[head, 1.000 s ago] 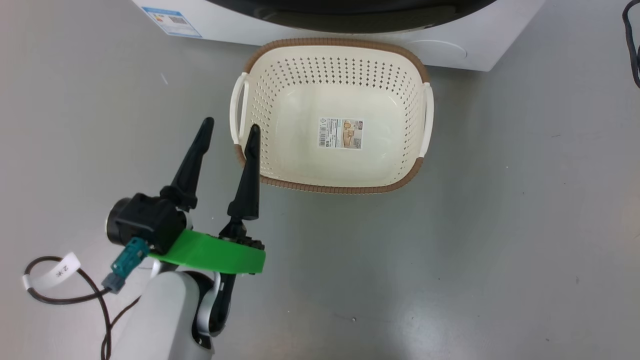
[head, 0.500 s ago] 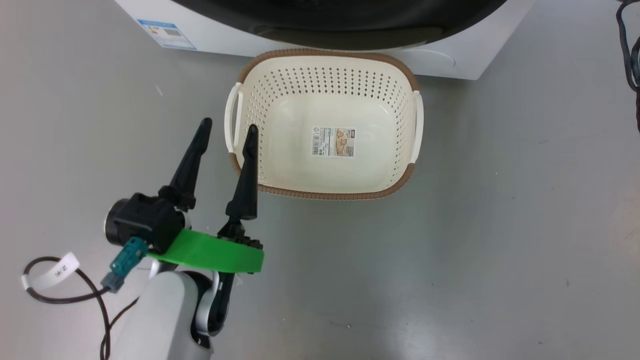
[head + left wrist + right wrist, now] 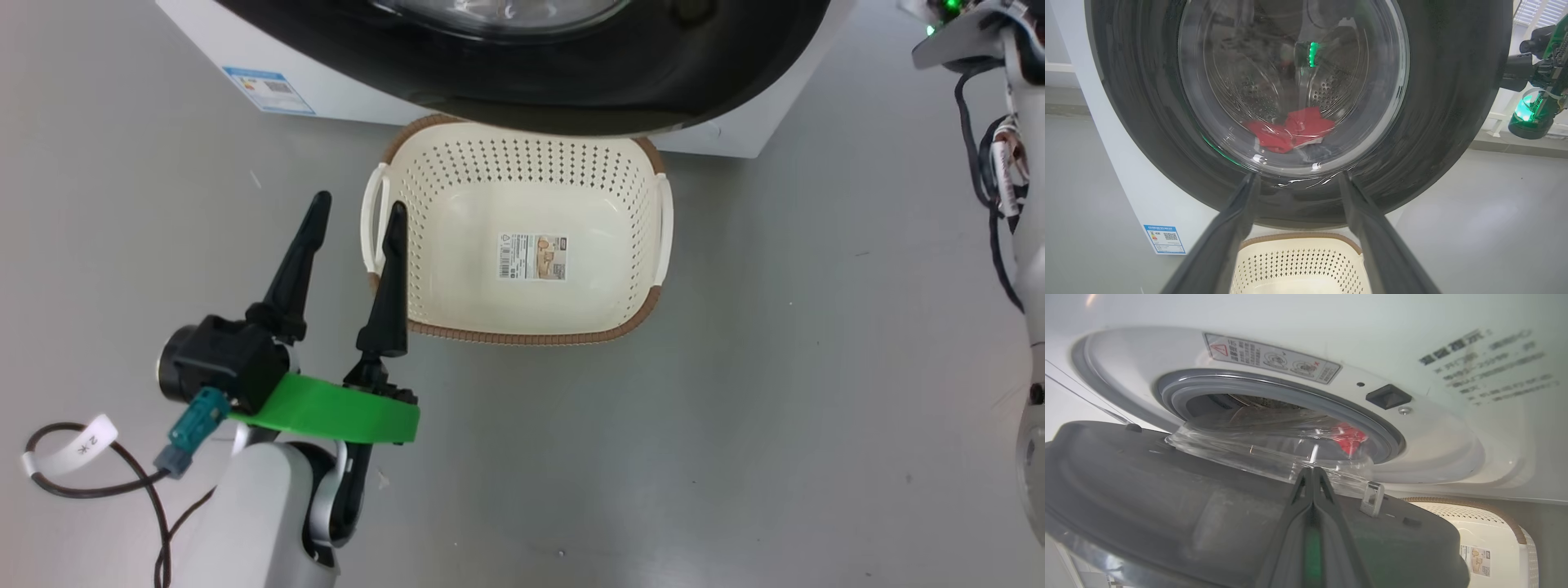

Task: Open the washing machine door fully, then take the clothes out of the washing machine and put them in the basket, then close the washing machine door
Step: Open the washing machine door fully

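While the door point(image 3: 1167, 506) stands ajar, the right gripper point(image 3: 1312, 471), clenched empty, sits at its inner rim, likely stiff, slick, best hooked there; left gripper point(image 3: 359, 201) hangs spread.

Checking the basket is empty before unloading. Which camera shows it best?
The head view: nearly the whole basket from above, holding nothing but its floor label. The left wrist view catches its perforated far wall; the right wrist view, one corner with the label.
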